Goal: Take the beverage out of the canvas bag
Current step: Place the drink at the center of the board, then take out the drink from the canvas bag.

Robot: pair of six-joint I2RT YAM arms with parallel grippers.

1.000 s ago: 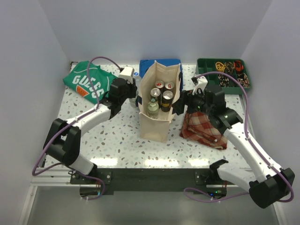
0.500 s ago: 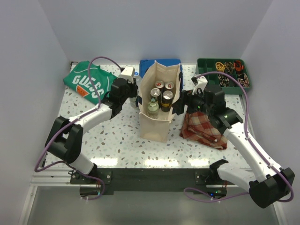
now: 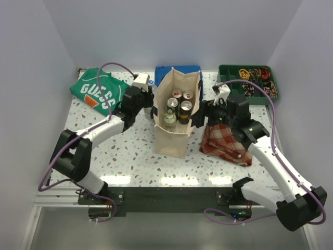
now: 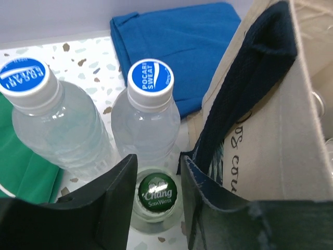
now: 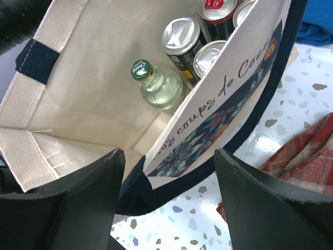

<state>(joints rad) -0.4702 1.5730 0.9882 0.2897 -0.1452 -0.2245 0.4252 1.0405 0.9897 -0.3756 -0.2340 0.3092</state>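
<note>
Four cans [image 3: 186, 107] and a green-capped glass bottle [image 5: 158, 88] stood inside the canvas bag [image 3: 174, 138], which sat upright in the middle of the table [image 3: 119, 151] with a red plaid cloth [image 3: 226, 140] just to its right. The right gripper [image 5: 169, 152] held its jaws well apart, straddling the bag's right wall without pinching it. Just outside the bag's left wall, the left gripper [image 4: 157, 174] had a soda-water bottle [image 4: 157, 194] between its fingers. Thin gaps showed on either side of the cap, and whether the fingers pressed the bottle lower down could not be told. One blue-capped clear bottle [image 4: 148, 114] and another [image 4: 52, 125] stood just behind it, near a folded blue cloth [image 4: 177, 36].
</note>
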